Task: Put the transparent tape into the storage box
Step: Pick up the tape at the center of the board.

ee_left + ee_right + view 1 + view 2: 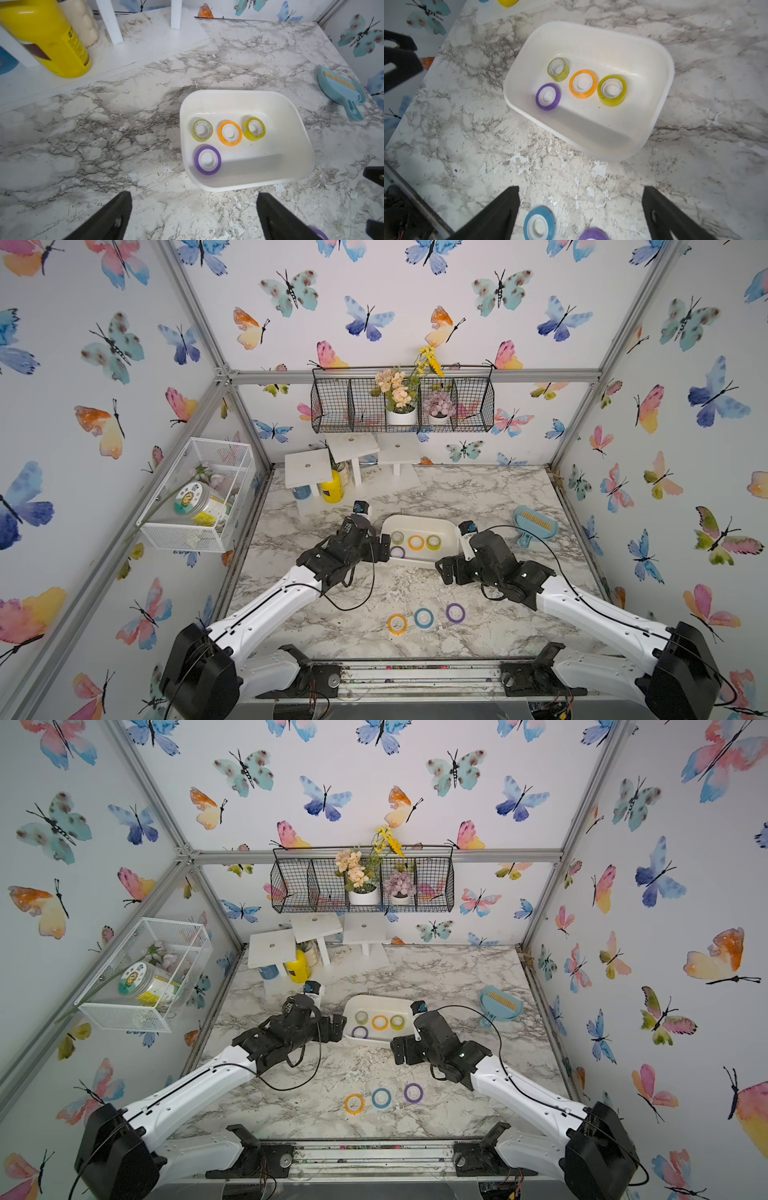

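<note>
in storage box [259, 166]: four tape rolls [220, 133] | before box: three rolls [416, 618]

This is a robot test cell dressed up as a corner of a home. Bare aluminium frame bars [415, 375] hold 3 flat walls covered in butterfly wallpaper [365, 319]. The marble-pattern tabletop [478, 497] is flaking towards the near side. The left arm [266, 605] and the right arm [590, 610] are mounted at a metal rail [415, 674] along the near edge. A black wire rack [332, 406] with potted flowers [399, 393] hangs on the far wall, and a white mesh basket [199, 497] hangs on the left wall.
</note>
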{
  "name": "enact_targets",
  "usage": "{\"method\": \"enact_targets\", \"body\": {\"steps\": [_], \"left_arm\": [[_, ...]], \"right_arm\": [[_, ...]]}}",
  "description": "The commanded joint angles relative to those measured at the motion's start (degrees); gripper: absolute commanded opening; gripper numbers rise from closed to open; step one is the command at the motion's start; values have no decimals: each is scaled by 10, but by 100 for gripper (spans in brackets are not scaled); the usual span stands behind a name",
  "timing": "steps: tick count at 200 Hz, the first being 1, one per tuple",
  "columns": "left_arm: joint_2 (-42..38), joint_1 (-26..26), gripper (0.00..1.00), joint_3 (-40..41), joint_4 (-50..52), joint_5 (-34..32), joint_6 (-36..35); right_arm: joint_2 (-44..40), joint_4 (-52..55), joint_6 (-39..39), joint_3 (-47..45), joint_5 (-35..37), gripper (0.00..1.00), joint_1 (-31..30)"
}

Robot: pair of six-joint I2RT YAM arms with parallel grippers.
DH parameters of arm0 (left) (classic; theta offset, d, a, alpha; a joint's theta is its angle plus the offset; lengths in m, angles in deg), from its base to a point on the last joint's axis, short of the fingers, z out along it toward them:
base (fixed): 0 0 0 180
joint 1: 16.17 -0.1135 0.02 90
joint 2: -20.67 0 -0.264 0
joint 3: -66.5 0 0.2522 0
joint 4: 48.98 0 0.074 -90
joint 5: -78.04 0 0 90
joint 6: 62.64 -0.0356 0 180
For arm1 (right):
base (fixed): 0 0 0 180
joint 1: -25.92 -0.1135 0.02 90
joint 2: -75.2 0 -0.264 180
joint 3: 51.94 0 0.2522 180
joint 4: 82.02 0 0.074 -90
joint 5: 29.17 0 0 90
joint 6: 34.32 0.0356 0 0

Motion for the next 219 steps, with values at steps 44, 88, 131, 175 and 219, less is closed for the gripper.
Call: {"method": "enact_targets", "body": {"steps": [44,88,131,175,219], "left_arm": [[-97,-79,99,170,-147,62,7],[-143,-80,99,253,-240,97,-5],[-182,-80,99,261,-218,71,-21],[-167,-80,99,261,-214,74,-21],[-146,-80,99,257,-215,64,-24]], "right_arm": [[52,162,66,10,-9,92,-41],[81,201,86,4,-24,84,-58],[113,221,120,6,6,85,-99],[128,218,121,5,22,83,-105],[167,210,108,24,23,77,-106]]}}
